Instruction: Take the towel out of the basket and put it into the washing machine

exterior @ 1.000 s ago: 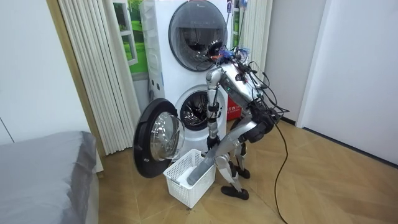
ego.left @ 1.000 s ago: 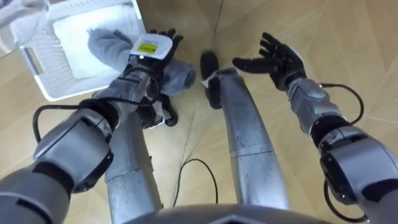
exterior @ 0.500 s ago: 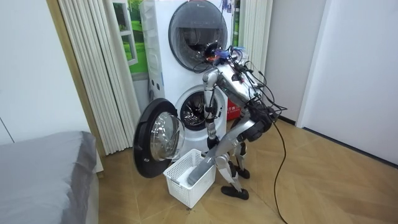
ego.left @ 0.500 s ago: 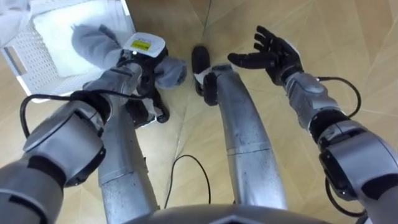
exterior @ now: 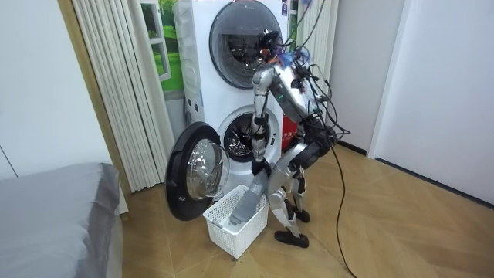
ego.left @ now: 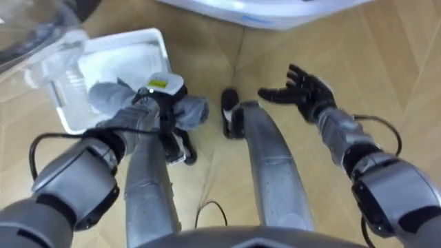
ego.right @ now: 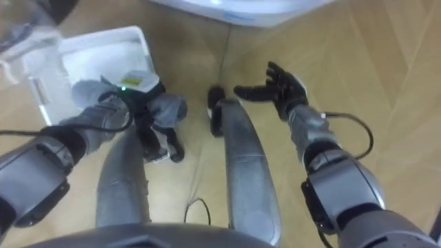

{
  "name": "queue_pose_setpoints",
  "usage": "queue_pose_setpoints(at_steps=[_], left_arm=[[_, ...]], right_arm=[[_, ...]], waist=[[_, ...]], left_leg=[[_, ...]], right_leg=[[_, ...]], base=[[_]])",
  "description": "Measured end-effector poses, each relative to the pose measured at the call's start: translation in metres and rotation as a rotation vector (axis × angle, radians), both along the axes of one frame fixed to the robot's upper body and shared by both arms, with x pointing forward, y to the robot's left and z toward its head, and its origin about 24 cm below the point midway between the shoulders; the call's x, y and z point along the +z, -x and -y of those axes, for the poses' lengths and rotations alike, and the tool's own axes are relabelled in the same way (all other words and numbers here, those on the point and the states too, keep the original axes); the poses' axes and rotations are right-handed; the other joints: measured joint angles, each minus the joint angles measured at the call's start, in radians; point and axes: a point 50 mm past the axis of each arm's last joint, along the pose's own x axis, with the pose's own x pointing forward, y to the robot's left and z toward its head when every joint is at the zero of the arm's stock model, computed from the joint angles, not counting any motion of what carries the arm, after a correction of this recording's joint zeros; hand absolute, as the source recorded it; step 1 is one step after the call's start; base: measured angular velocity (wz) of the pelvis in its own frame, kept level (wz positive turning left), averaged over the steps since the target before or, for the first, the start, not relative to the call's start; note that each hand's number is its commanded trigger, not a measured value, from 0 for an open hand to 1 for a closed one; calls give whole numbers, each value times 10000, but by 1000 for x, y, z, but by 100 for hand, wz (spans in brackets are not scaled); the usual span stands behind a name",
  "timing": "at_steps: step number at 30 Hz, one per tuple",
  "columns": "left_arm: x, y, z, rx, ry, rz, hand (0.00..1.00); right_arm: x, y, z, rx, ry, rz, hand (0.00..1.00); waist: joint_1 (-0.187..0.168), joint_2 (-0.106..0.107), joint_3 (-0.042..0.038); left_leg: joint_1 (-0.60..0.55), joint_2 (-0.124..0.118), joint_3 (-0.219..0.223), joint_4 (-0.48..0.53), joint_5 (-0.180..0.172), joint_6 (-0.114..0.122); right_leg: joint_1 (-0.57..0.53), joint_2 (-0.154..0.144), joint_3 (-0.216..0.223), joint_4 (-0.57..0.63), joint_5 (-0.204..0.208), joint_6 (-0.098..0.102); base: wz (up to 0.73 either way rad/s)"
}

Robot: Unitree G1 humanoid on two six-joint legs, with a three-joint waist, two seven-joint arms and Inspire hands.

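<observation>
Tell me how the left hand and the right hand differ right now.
The left hand is curled round the grey towel; the right hand holds nothing. The left hand's fingers are closed, the right hand's spread straight. The left hand is next to the white basket, the right hand over bare wooden floor. Both reach forward above the floor.

Wood floor, white walls, curtains, grey bed

silver-grey limbs, black hands, trailing black cables
</observation>
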Motion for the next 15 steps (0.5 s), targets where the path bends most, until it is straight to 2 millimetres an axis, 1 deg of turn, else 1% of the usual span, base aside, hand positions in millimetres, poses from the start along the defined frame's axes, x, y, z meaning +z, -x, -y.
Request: queue_pose_setpoints(at_steps=[1, 3, 4, 5, 7, 9, 11, 13, 15], left_arm=[[2, -1, -1, 89, 222, 335, 100], [6, -1, -4, 425, 742, 1005, 100], [8, -2, -6, 537, 886, 1250, 100], [11, -3, -8, 742, 1155, 1702, 100], [17, -6, -12, 1448, 1869, 2475, 100], [21, -8, -14, 2015, 2494, 2938, 100], [24, -9, -14, 2511, 3152, 3223, 100], [28, -8, -14, 3469, 4481, 3547, 100], [30, -9, -11, 4092, 5359, 3716, 100]], right_arm=[[-3, 5, 1, -46, 4, -112, 0], [-6, 9, 3, -112, 34, -228, 0], [-7, 10, 3, -122, 41, -238, 0], [-7, 11, 4, -160, 84, -203, 0], [-7, 11, 5, -180, 134, -175, 0], [-7, 11, 4, -81, 172, -181, 0], [-7, 11, 4, -37, 164, -175, 0], [-5, 9, 4, 175, 313, -96, 0], [-5, 8, 4, 237, 352, -28, 0]], waist=[[79, 17, -11], [158, 85, -48], [201, 88, -50], [335, 93, -56], [448, 94, -56], [582, 93, -56], [649, 93, -56], [737, 93, -56], [882, 91, -60]], left_leg=[[325, -106, -56, -295, 110, -19], [760, -170, -61, -614, 217, -13], [898, -184, -53, -693, 241, -21], [1135, -206, -30, -818, 271, -39], [1527, -303, -30, -1026, 344, -54], [1742, -303, -28, -1158, 379, -80], [1923, -306, -38, -1237, 409, -84], [2087, -289, -71, -1282, 423, -105], [2136, -290, -120, -1288, 430, -112]], right_leg=[[353, -55, -53, -224, 35, 23], [814, -102, -147, -428, 79, 55], [933, -105, -163, -484, 87, 62], [1141, -111, -192, -551, 119, 59], [1457, -267, -355, -552, 136, 47], [1708, -250, -412, -727, 149, 25], [1894, -297, -524, -763, 168, -7], [2105, -281, -596, -878, 186, -38], [2188, -303, -692, -896, 204, -68]], base=[[22], [15], [0], [0], [5], [3], [5], [0], [3]])
